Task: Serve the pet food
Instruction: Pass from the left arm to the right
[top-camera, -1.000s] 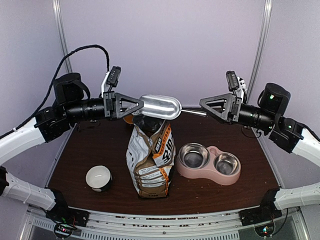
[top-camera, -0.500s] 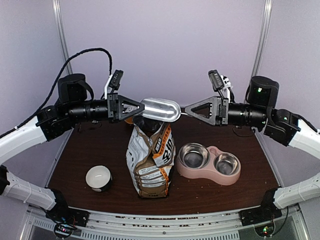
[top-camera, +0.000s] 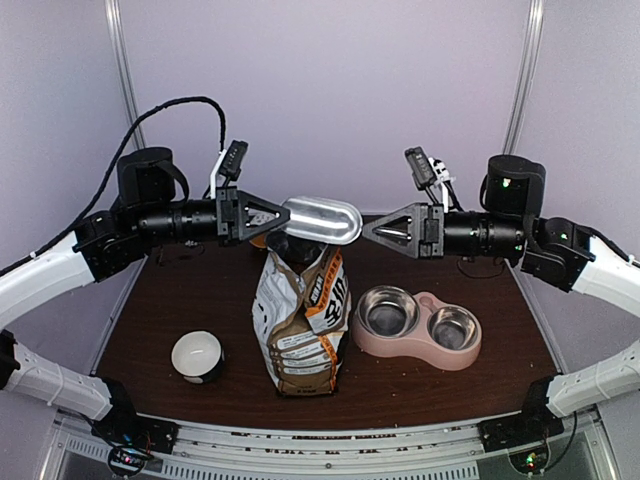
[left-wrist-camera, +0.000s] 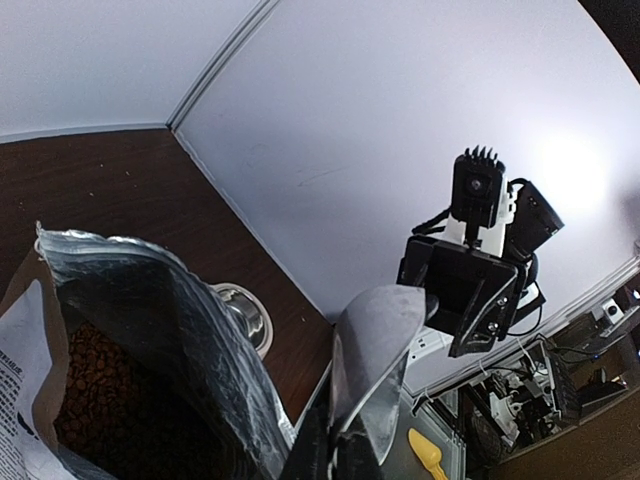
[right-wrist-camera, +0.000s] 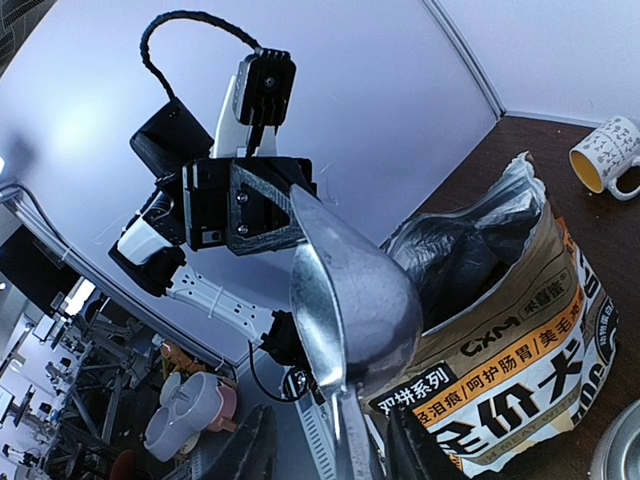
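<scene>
**Scoop spans both arms above the open bag**

From above: the left fingers (top-camera: 262, 212) are clenched on the bowl end of the metal scoop (top-camera: 322, 219). The scoop hangs level over the bag (top-camera: 300, 320), which stands on the table (top-camera: 200, 290) midway between the left and right edges, toward the near edge. The scoop's long axis runs left to right, and its thin handle points into the right fingers (top-camera: 395, 230). Both forearms lie level, facing each other. The bag's contents cannot be made out here.

Left wrist: the pet food (left-wrist-camera: 90, 390) lies deep inside the bag, below and left of the scoop.

Right wrist: the right fingers (right-wrist-camera: 418, 445) are spread, straddling the handle with a gap on each side. Closing them on the handle looks like the next need, before the left fingers let go.
</scene>
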